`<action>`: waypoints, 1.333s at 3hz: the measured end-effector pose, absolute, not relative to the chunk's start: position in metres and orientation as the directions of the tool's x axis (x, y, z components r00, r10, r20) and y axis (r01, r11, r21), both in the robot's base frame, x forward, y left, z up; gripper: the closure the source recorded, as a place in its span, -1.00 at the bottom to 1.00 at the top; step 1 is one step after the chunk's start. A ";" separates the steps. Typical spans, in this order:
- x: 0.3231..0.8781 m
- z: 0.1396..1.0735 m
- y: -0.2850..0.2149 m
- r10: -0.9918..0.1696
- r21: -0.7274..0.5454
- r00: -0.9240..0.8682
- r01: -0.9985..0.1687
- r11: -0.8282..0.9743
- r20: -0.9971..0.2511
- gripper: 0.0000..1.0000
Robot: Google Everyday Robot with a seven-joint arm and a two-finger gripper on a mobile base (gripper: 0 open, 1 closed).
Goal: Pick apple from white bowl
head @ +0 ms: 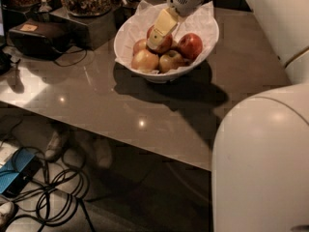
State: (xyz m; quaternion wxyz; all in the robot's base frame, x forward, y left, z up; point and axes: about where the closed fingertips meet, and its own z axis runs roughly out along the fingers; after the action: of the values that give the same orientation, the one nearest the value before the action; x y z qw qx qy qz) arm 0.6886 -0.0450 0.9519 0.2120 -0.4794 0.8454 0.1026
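The white bowl (126, 33), lined with crinkled white paper, stands at the back of the brown table (145, 110). It holds several apples. My gripper (159, 33) comes down from the top of the view into the bowl. It lies over a dark-red apple (169, 43) in the middle and hides most of it. No sticker shows on this apple. A brighter red apple (191, 45) sits to its right. Yellow-pink apples (145, 60) lie at the front of the bowl.
Black stands with jars of snacks (87, 1) and a black device (34, 33) with a cord stand left of the bowl. My white body (260, 163) fills the lower right. Cables (58, 187), a blue box (14, 178) and shoes (55, 144) lie on the floor below the table's front edge.
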 end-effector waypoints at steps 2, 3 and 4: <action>0.694 0.945 -0.047 -0.740 0.002 -0.500 -0.829 0.560 -0.450 -0.82; 0.695 0.942 -0.042 -0.743 0.006 -0.506 -0.828 0.560 -0.438 -0.72; 0.696 0.940 -0.040 -0.745 0.008 -0.507 -0.829 0.559 -0.433 -0.52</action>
State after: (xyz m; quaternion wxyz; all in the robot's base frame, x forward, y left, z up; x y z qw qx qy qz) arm 0.6960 -0.0404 0.9403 0.1941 -0.4570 0.8614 0.1076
